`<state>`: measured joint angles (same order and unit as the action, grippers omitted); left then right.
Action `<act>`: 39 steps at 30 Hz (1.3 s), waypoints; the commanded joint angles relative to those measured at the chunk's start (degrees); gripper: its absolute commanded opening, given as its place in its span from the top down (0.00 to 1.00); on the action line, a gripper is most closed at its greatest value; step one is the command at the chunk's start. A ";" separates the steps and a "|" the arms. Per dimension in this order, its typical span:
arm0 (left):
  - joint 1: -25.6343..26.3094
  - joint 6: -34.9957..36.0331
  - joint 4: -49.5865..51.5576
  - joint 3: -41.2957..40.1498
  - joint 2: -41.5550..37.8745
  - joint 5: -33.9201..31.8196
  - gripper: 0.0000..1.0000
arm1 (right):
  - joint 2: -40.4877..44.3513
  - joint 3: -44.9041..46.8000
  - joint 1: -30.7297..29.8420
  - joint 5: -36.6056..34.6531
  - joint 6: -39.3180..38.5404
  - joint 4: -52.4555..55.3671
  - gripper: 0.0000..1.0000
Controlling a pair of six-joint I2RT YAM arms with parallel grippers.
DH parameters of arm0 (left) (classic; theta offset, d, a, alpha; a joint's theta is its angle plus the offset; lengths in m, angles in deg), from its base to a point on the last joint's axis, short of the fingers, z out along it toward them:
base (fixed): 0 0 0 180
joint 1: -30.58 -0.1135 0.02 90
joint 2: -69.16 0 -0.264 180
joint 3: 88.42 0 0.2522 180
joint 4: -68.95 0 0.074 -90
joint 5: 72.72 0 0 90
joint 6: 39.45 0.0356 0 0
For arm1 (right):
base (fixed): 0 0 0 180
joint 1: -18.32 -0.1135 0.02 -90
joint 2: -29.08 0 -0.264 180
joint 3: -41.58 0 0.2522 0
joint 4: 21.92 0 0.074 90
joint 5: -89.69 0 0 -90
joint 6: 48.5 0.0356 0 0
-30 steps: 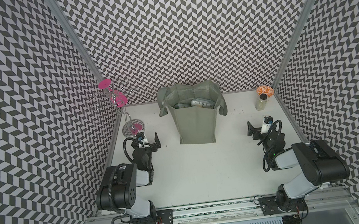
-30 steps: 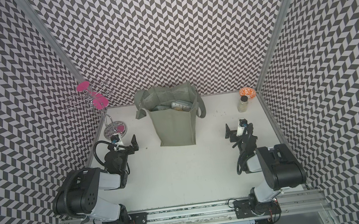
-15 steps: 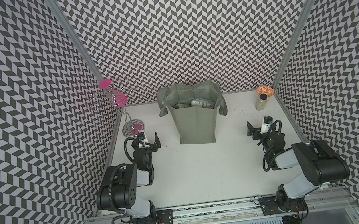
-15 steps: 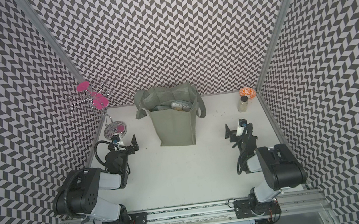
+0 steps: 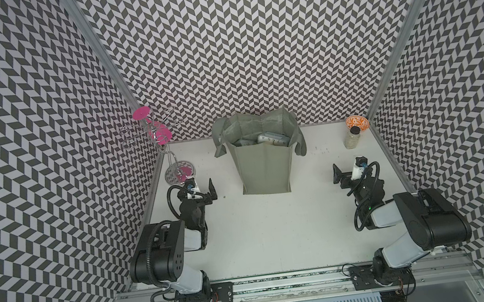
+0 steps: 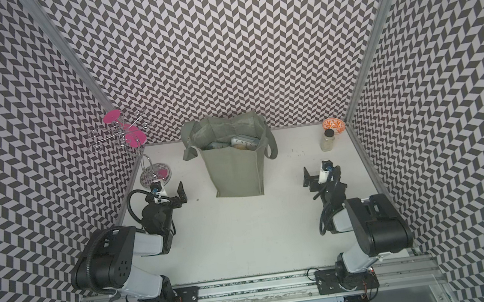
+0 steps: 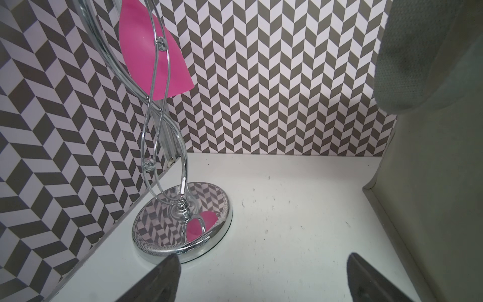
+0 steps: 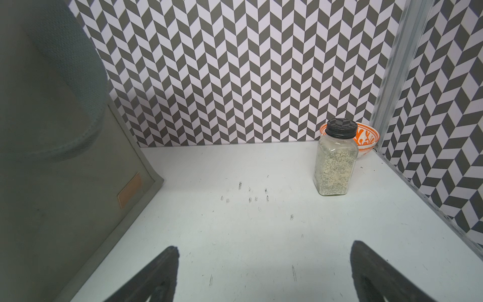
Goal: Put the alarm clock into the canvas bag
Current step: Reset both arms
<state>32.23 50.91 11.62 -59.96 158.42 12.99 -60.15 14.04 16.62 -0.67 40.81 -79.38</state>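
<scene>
Left pincer [image 5: 202, 190] and right pincer [image 5: 348, 173] are held open, empty, while a pale numbered alarm clock [image 5: 272, 138] is seen inside the grey-green canvas bag [image 5: 263, 171].

I get bright, even, diffuse light in both top views. The white counter [image 5: 276, 232] carries only faint, soft shadows under the arms, and the chevron walls bend toward the frame edges. Beside the left gripper [image 7: 264, 277] the canvas bag [image 7: 431, 157] is soft and out of focus, while the chrome stand [image 7: 183, 222] just ahead mirrors the walls. Ahead of the right gripper [image 8: 264, 272] the spice jar [image 8: 335, 162] is sharp, though that gripper's fingertips [image 8: 162, 274] blur dark.
</scene>
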 commanded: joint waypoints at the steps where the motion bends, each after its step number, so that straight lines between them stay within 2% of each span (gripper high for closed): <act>1: 0.28 0.42 -1.13 -0.20 -0.27 -0.54 0.01 | 0.10 -0.76 0.08 0.36 -0.72 -3.05 0.01; 19: 0.28 0.38 -1.09 -0.20 -0.31 -0.59 0.01 | 0.08 -0.36 0.02 0.77 -0.84 -3.78 0.01; 21: 0.28 0.42 -1.12 -0.20 -0.29 -0.58 0.01 | 2.47 4.85 -1.62 0.01 -2.73 -8.60 0.01; 23: 0.28 0.36 -1.09 -0.20 -0.27 -0.54 0.01 | 4.16 12.90 -4.01 -2.87 -4.75 -20.41 0.01; 24: 0.28 0.39 -1.15 -0.20 -0.23 -0.47 0.01 | 1.88 14.88 -4.03 -3.30 -4.53 -26.94 0.01; 26: 0.28 0.37 -1.12 -0.20 -0.29 -0.51 0.01 | -4.16 12.40 -4.05 -7.32 -3.08 -32.69 0.00; 27: 0.28 0.36 -1.04 -0.20 -0.27 -0.50 0.01 | -2.72 10.77 -4.21 -8.03 -2.88 -28.83 0.01; 29: 0.28 0.38 -1.15 -0.22 -0.29 -0.46 0.01 | 4.61 8.27 -4.26 -5.97 -3.32 -11.96 0.00; 30: 0.22 0.36 -1.11 -0.26 -0.16 -0.49 0.01 | 4.83 10.11 -4.18 -5.23 -3.90 -14.47 0.01; 31: 0.28 0.34 -1.13 -0.27 -0.24 -0.52 0.01 | 2.53 12.82 -4.20 -6.69 -3.47 -21.73 0.01; 33: 0.21 0.38 -1.13 -0.20 -0.23 -0.45 0.01 | -5.07 13.83 -4.19 -13.00 -1.23 -36.45 0.01; 34: 0.28 0.38 -1.15 -0.28 -0.23 -0.45 0.01 | -4.25 12.14 -4.59 -14.14 -1.52 -33.54 0.01; 36: 0.26 0.36 -1.16 -0.24 -0.30 -0.46 0.01 | 3.27 4.05 -4.52 -14.47 0.33 -6.17 0.01; 37: 0.20 0.39 -0.99 -0.19 -0.16 -0.43 0.01 | 2.31 -0.27 -3.75 -12.35 0.43 0.68 0.01; 38: 0.20 0.35 -1.08 -0.20 -0.16 -0.28 0.01 | -0.19 -1.83 -2.97 -10.73 0.64 -1.01 0.01; 39: 0.20 0.36 -0.92 -0.19 -0.24 -0.28 0.01 | -0.52 0.52 -1.70 -9.09 1.26 -7.16 0.01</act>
<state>32.23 50.94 11.62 -59.96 158.42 12.99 -60.63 16.73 13.39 -11.12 40.07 -84.37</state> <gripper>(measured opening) 0.991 0.994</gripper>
